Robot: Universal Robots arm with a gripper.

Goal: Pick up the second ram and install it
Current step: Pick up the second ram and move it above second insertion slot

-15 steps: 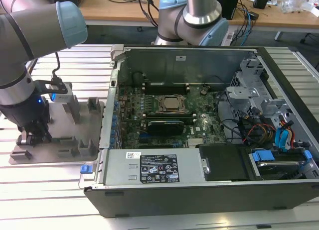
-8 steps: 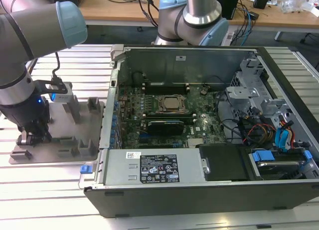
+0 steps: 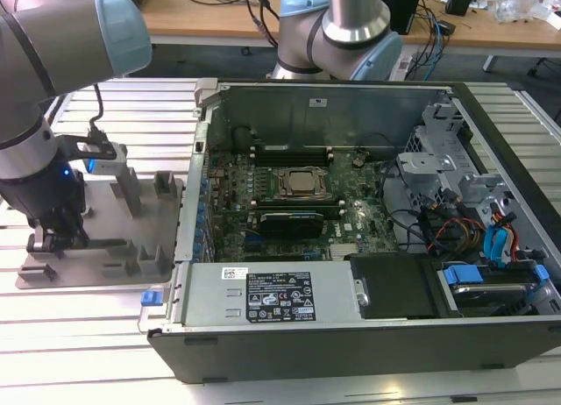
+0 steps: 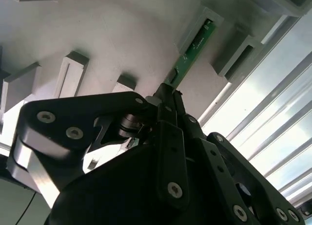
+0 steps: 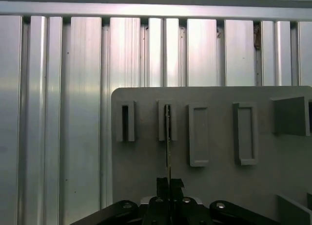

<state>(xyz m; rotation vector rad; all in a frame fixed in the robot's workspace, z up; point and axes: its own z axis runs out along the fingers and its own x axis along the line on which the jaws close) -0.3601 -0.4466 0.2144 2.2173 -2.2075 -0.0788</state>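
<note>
The second ram (image 4: 193, 50) is a thin green board standing on edge, its far end in a slotted block of the grey tray (image 4: 122, 35). In the first wrist view the ram (image 5: 168, 137) shows edge-on as a narrow line running from a tray slot to my fingers. My gripper (image 4: 168, 91) (image 5: 169, 182) is shut on the ram's near end, low over the tray. In the exterior view the gripper (image 3: 60, 238) sits at the tray (image 3: 140, 260) on the exterior view's left, apart from the open computer case (image 3: 263, 304).
The open case holds the motherboard (image 3: 351, 225) with a silver processor (image 3: 302, 182) and dark memory slots beside it. Drive cage and cables (image 3: 456, 221) fill the case's right end. Raised blocks (image 3: 166, 188) stand on the tray. Ribbed aluminium table (image 3: 88, 352) lies all around.
</note>
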